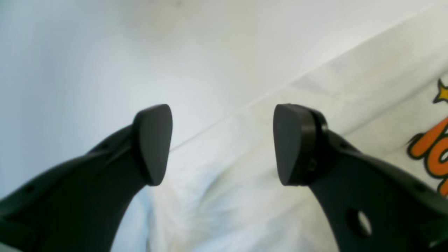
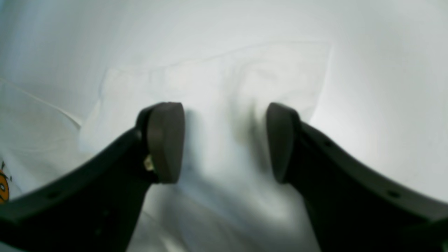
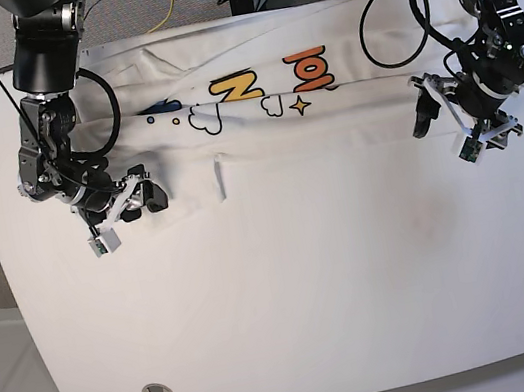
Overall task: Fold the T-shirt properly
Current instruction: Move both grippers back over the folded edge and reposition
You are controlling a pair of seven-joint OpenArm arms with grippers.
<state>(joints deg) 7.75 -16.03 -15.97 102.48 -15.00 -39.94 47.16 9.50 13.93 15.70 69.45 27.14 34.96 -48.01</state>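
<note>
Shirt (image 3: 260,125) lies in a long band across the far side of the table (image 3: 291,302), running from one arm to the other. Right gripper (image 2: 224,141) hangs over the sleeve end, jaws spread wide, holding nothing. Left gripper (image 1: 222,143) hangs over the other end, right above the shirt's edge, jaws spread and empty too. Each arm is nearest its own end.
</note>
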